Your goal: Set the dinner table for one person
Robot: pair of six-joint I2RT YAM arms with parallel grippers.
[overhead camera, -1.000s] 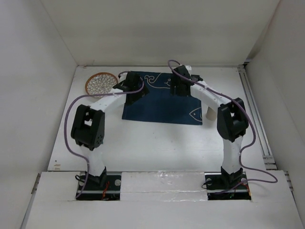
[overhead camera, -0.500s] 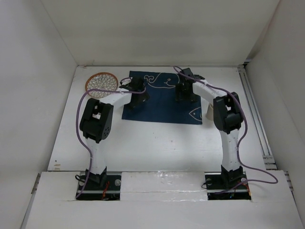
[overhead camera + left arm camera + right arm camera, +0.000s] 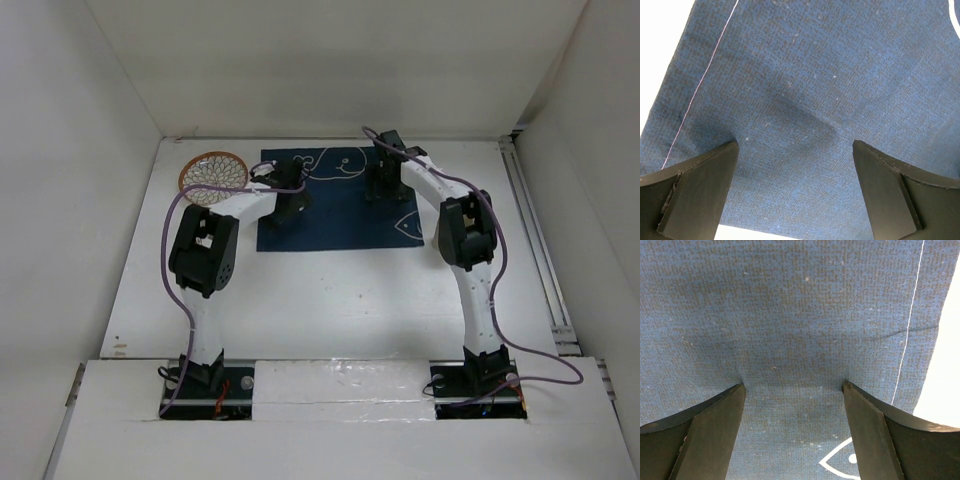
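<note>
Two wide-open grippers: left gripper [image 3: 795, 145] and right gripper [image 3: 794, 386] press their tips onto the dark blue cloth mat [image 3: 345, 222], holding nothing. The mat lies long-side left-to-right on the far half of the large plain white dinner table [image 3: 330, 300].

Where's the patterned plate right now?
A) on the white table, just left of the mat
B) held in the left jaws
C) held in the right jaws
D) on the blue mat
A: the top view shows the plate lying on the white table, just off the left edge of the blue mat and not on it.
</note>
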